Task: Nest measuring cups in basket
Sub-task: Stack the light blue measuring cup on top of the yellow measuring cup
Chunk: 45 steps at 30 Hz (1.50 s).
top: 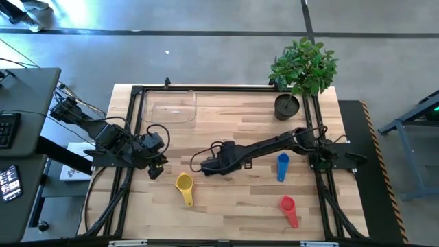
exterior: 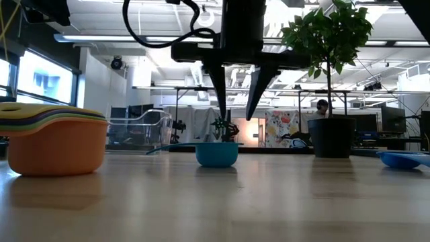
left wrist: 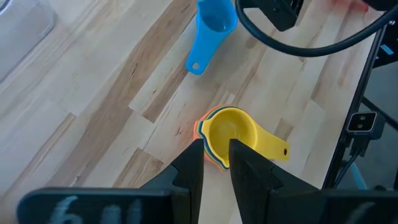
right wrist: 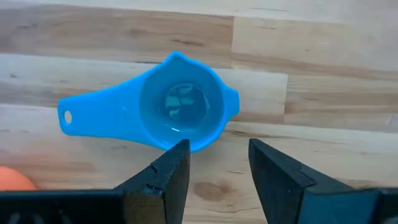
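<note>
Hovering right gripper (right wrist: 214,165), fingers partly open, directly above light blue measuring cup (right wrist: 180,112), handle axis lying crosswise to finger gap; left gripper (left wrist: 216,163) fingers: cannot tell.

Probably a lab: fluorescent ceiling lights (exterior: 101,38), workbenches (exterior: 201,124), concrete floor (top: 206,55).

A dark claw (exterior: 235,107) hangs open just above a light blue cup (exterior: 217,154) standing on the wooden tabletop (exterior: 222,202). Nearest the camera, at the left, sits a nested stack of cups (exterior: 54,141), orange outermost. Farther back stand a clear tub (exterior: 138,129) and a potted plant (exterior: 330,128); a dark blue cup (exterior: 403,159) shows at the right edge.
</note>
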Motion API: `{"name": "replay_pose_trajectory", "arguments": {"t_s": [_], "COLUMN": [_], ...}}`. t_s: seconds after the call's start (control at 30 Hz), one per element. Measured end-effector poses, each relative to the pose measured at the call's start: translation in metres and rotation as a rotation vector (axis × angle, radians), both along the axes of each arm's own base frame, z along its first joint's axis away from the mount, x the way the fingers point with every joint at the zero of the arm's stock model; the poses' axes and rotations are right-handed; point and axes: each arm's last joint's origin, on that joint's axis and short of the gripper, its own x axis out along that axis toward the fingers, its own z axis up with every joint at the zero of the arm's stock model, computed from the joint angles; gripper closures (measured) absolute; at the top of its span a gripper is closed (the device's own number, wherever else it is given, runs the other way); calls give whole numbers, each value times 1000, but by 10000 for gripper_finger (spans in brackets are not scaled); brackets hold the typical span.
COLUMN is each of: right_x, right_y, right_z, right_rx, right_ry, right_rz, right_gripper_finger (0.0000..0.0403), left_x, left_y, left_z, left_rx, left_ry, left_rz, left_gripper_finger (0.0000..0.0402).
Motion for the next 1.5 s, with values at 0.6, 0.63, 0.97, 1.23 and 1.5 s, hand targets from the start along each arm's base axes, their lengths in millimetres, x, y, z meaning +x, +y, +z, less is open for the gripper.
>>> {"name": "replay_pose_trajectory", "arguments": {"t_s": [0.6, 0.63, 0.97, 1.23, 1.5], "right_x": [1, 1, 1, 3, 5], "right_y": [4, 5, 1, -6, -13], "right_z": [-38, -38, -31, -31, -31], "right_rx": [48, 49, 36, 35, 43], "right_ry": [-65, -65, -74, -78, -72], "right_rz": [-94, -93, -93, -101, -100], "right_gripper_finger": [247, 247, 247, 247, 247], "left_x": [0, 0, 0, 0, 0], "left_y": [0, 0, 0, 0, 0], "left_z": [0, 0, 0, 0, 0], "left_rx": [7, 7, 23, 33, 33], "left_ry": [0, 0, 2, 2, 2], "left_rz": [-10, -10, -33, -47, -47], "left_gripper_finger": [338, 338, 337, 339, 339]}}
